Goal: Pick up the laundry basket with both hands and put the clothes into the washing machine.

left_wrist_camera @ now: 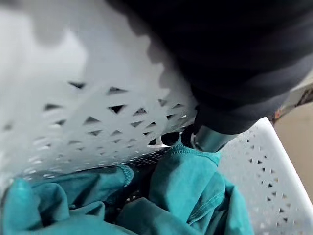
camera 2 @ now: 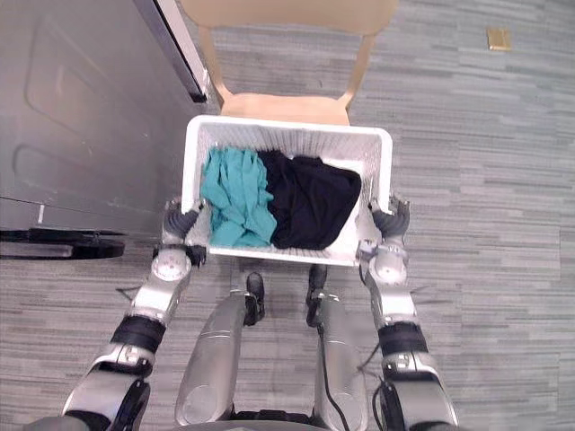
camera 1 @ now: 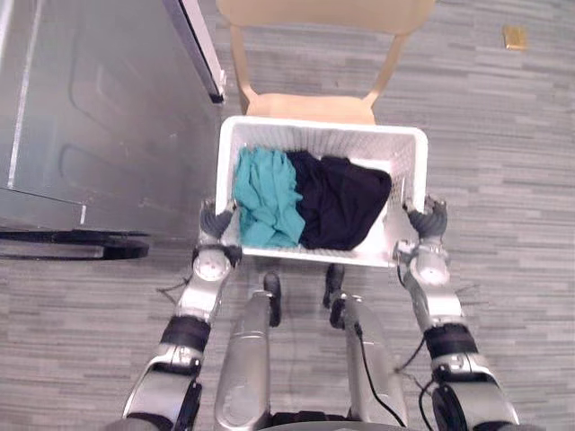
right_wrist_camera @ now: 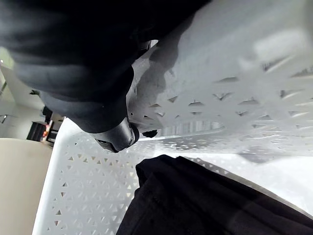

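Note:
A white perforated laundry basket (camera 1: 323, 127) is held between my two hands, just in front of a chair. A teal garment (camera 1: 265, 196) fills its left half and a black garment (camera 1: 343, 202) its right half. My left hand (camera 1: 216, 220) grips the basket's left wall, with its thumb (left_wrist_camera: 208, 138) hooked over the rim onto the teal cloth (left_wrist_camera: 186, 196). My right hand (camera 1: 429, 218) grips the right wall, and its thumb (right_wrist_camera: 117, 138) reaches inside above the black cloth (right_wrist_camera: 205, 200). The other fingers of both hands are visible outside the walls.
A tan wooden chair (camera 1: 310, 106) stands straight ahead, its seat touching or just under the basket's far edge. A big grey metal appliance (camera 1: 99, 117) with a dark lower edge (camera 1: 76, 244) takes up the left side. A small yellow item (camera 1: 514, 36) lies on the grey plank floor, far right.

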You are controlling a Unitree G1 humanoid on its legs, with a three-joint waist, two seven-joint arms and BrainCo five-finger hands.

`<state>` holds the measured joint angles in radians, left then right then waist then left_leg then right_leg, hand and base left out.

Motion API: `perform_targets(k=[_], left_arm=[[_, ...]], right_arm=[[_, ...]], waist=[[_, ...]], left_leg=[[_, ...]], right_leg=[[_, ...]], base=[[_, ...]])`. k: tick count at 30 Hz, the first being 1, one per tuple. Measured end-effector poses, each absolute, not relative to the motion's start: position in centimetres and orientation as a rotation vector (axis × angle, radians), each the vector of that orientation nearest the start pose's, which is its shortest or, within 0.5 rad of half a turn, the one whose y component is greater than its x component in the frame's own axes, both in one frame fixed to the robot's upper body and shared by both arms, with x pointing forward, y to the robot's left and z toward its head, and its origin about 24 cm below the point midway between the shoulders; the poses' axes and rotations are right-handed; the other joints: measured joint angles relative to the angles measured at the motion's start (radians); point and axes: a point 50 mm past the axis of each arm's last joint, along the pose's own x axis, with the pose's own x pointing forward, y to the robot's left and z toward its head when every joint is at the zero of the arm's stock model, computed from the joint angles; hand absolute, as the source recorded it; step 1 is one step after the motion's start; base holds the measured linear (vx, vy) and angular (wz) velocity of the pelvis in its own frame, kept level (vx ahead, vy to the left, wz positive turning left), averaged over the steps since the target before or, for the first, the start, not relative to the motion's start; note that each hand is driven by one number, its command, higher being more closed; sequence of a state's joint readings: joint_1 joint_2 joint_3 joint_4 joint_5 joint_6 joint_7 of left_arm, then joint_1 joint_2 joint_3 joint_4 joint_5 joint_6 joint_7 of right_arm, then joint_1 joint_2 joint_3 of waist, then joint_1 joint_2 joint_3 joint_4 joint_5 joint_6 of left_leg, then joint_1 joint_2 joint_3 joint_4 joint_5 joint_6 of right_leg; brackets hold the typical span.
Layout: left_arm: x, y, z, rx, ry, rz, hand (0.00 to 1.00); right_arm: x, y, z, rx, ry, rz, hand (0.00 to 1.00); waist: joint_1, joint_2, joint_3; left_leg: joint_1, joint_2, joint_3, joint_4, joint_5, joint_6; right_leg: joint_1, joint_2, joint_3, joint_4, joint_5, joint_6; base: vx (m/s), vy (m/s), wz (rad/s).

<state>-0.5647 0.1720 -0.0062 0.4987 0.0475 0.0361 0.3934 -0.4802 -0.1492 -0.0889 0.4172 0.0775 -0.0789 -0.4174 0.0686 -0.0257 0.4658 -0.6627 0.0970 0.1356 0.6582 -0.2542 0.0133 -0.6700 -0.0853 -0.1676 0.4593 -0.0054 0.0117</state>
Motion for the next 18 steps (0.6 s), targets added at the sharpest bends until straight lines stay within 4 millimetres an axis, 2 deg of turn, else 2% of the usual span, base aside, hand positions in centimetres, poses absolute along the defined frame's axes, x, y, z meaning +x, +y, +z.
perform_targets(k=[1, 3, 5, 6, 12, 15, 18], left_arm=[[36.2, 17.5, 11.4, 0.204, -0.118, 0.36, 0.0], [36.9, 17.8, 13.4, 0.171, -0.178, 0.404, 0.0], [37.3, 17.7, 15.1, 0.148, -0.238, 0.426, 0.0], [37.3, 17.8, 15.3, 0.141, -0.248, 0.436, 0.0], [37.1, 18.4, 15.6, 0.108, -0.274, 0.479, 0.0], [36.6, 18.8, 15.0, 0.095, -0.277, 0.489, 0.0], [35.3, 18.4, 13.4, 0.06, -0.26, 0.489, 0.0]], right_arm=[[34.4, -18.9, 10.6, 0.018, -0.177, -0.425, 0.0], [34.9, -18.3, 11.8, 0.047, -0.208, -0.427, 0.0], [35.1, -18.1, 12.4, 0.059, -0.221, -0.425, 0.0], [35.2, -17.9, 12.4, 0.067, -0.221, -0.422, 0.0], [35.4, -17.3, 13.1, 0.095, -0.238, -0.411, 0.0], [35.0, -16.8, 13.3, 0.126, -0.261, -0.393, 0.0], [33.9, -16.8, 13.3, 0.153, -0.31, -0.367, 0.0]], waist=[[0.0, 0.002, 0.019], [-0.002, 0.002, 0.033], [0.0, 0.002, 0.034], [-0.001, 0.002, 0.034], [0.0, 0.002, 0.034], [0.0, 0.002, 0.034], [0.001, 0.002, 0.034]], left_leg=[[-0.006, 0.007, -0.005, 0.002, 0.006, 0.001], [-0.014, 0.008, -0.012, -0.001, 0.012, -0.006], [-0.024, 0.007, -0.013, -0.014, 0.019, -0.012], [-0.024, 0.007, -0.014, -0.017, 0.021, -0.014], [-0.001, 0.003, -0.014, -0.036, 0.038, -0.025], [0.038, -0.002, -0.014, -0.057, 0.038, -0.025], [0.066, -0.007, -0.02, -0.072, 0.037, -0.026]], right_leg=[[-0.002, 0.005, -0.008, -0.001, 0.008, -0.011], [-0.008, 0.006, -0.017, 0.0, 0.009, -0.014], [-0.022, 0.005, -0.021, -0.002, 0.009, -0.015], [-0.022, 0.005, -0.023, -0.003, 0.009, -0.015], [-0.009, 0.0, -0.032, -0.003, 0.009, -0.016], [0.023, -0.002, -0.033, -0.01, 0.007, -0.018], [0.054, -0.003, -0.034, -0.018, -0.006, -0.024]], base=[[-0.01, -0.079, -0.01], [0.01, -0.067, 0.04], [0.05, -0.046, 0.04], [0.06, -0.018, 0.02], [0.08, -0.006, 0.04], [0.03, -0.002, 0.04], [-0.02, -0.009, 0.09]])
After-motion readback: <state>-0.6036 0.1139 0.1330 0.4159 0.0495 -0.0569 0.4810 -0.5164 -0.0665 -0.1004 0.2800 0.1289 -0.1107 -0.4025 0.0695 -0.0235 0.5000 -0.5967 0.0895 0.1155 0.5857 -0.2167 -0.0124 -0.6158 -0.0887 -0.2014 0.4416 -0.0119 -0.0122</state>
